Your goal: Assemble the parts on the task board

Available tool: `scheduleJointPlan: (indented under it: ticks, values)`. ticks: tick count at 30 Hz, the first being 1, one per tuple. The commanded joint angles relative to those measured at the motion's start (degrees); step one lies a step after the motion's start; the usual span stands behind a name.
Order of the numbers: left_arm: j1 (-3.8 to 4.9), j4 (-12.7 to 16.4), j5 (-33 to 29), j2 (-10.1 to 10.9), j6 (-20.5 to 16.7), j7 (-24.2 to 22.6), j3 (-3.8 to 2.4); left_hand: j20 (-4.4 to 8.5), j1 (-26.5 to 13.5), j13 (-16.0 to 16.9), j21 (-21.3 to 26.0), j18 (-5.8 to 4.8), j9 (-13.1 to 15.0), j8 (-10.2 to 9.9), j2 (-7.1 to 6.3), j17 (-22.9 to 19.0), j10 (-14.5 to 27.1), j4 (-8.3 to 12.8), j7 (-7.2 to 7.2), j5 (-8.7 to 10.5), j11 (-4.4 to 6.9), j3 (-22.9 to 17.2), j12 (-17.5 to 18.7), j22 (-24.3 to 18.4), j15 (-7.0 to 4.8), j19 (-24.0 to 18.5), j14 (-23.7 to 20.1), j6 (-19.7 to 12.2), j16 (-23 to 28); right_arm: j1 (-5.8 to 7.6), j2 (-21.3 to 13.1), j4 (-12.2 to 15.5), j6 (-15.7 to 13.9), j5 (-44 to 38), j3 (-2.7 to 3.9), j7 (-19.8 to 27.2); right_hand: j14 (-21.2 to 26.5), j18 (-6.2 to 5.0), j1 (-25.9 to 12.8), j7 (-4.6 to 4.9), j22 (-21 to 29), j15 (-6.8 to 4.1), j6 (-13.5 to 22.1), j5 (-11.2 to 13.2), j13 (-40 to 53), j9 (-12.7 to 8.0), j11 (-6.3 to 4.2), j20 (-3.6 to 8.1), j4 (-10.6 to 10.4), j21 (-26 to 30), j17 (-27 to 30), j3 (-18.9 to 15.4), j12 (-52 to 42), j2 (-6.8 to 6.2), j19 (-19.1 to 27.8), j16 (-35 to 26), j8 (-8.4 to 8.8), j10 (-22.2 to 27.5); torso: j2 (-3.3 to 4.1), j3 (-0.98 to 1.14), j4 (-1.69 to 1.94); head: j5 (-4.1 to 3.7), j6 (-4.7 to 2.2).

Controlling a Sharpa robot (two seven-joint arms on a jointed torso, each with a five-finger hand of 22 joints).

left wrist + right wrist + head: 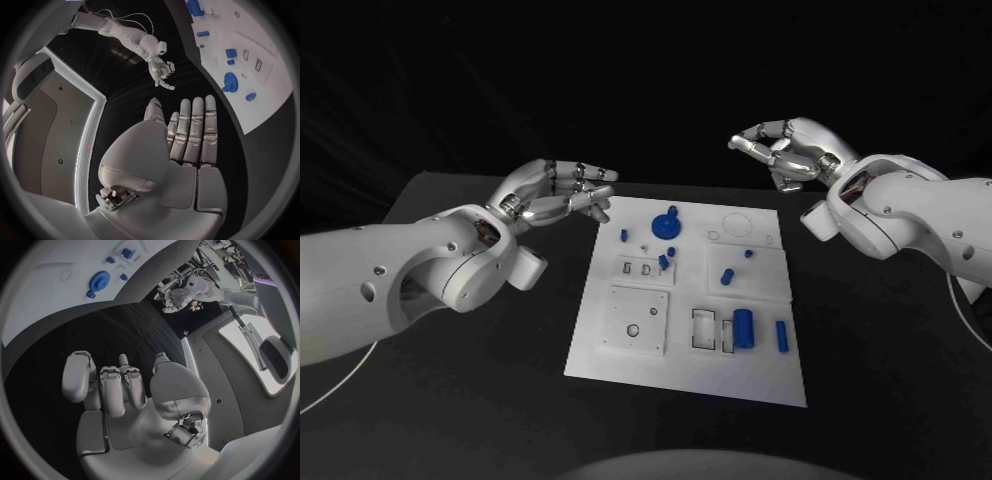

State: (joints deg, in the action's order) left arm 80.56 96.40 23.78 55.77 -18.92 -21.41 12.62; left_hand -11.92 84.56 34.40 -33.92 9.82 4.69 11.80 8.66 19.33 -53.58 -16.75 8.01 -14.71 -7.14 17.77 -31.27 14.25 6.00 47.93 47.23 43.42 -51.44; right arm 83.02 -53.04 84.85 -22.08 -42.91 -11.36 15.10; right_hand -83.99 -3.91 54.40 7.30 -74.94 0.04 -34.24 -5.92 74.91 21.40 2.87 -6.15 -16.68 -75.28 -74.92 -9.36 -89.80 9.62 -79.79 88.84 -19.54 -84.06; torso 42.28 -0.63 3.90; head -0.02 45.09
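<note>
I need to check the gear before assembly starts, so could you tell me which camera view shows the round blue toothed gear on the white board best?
The right wrist view: the round blue toothed gear lies unobstructed, its teeth distinct. The head view shows it small at the white task board's far end. The left wrist view shows it clearly too, but distorted.

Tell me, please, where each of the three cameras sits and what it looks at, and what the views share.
Head view: from the robot's head, down on the task board; shows left hand and right hand with their arms.
Left wrist view: behind the left hand, across the black table to the board; the right hand shows too.
Right wrist view: behind the right hand, toward the board.
Shared: all three show the blue gear.
</note>
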Motion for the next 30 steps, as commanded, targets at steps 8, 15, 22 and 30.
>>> scheduleJointPlan:
  ticks: [8,15,22,30]
  values:
    - [5.94,-0.91,25.27,-2.19,8.80,31.58,-0.13,5.19,-12.30,55.60,-49.07,-6.66,3.51,11.27,2.23,70.67,-36.42,0.27,-0.81,8.48,3.23,6.04,-58.73,58.53,-3.82,27.58,42.77,10.33,-38.56,-2.15,-0.52,1.47,6.05,3.57,-0.78,-5.14,-6.01,1.13,1.25,-0.21,-11.47,-0.92,-1.49,-0.85,15.09,-0.68,-0.70,0.55,0.06,-3.61,-15.08,-2.28,-0.20,2.13,-2.57,1.16,-0.51,-5.94,-2.75,1.31,-3.39,2.96,0.85]
    - [7.72,-4.27,29.83,-7.88,29.31,52.50,-0.10,5.91,-21.13,55.60,-54.76,-8.71,5.83,13.05,3.53,70.67,-36.42,0.04,-3.07,9.14,5.50,8.39,-58.73,71.27,-6.37,37.50,42.77,15.42,-38.56,-2.79,-0.74,2.29,8.46,1.34,-1.07,-8.35,-6.01,1.10,3.14,-0.21,-11.41,-0.94,-2.02,-3.20,15.09,-1.10,-0.70,0.62,0.10,-3.60,-15.08,-3.23,-0.20,2.66,-2.44,1.16,-0.57,-5.94,-3.28,1.74,-4.49,3.63,2.94]
    - [7.97,-9.32,24.15,-15.38,40.97,64.74,-0.07,6.06,-24.11,55.60,-55.06,-8.91,5.88,10.41,5.33,70.67,-36.42,0.18,-3.06,5.70,5.62,8.08,-58.73,72.27,-6.60,38.42,42.77,16.07,-38.56,-2.88,-0.53,2.95,9.48,0.40,-1.13,-9.37,-6.01,1.15,3.83,-0.14,-11.47,-0.92,-2.17,-4.30,15.09,-1.30,-0.66,0.61,0.08,-3.86,-15.08,-3.72,-0.20,2.79,-2.57,1.16,-0.57,-5.94,-3.34,1.91,-4.70,4.05,4.77]
    - [8.00,-15.57,23.54,-22.89,44.34,69.55,-0.10,6.81,-22.88,55.60,-55.32,-9.14,7.05,9.59,5.51,70.67,-36.42,0.35,-4.12,-0.40,6.61,7.48,-58.73,73.23,-7.53,39.48,42.77,19.62,-38.56,-2.91,-0.20,3.45,11.59,-0.61,-1.15,-10.85,-6.01,1.06,4.50,-0.07,-11.35,-0.86,-2.17,-5.47,15.09,-1.53,-0.59,0.57,0.07,-3.56,-15.08,-4.30,-0.20,2.80,-2.28,1.16,-0.47,-5.94,-3.57,1.75,-4.44,4.59,4.91]
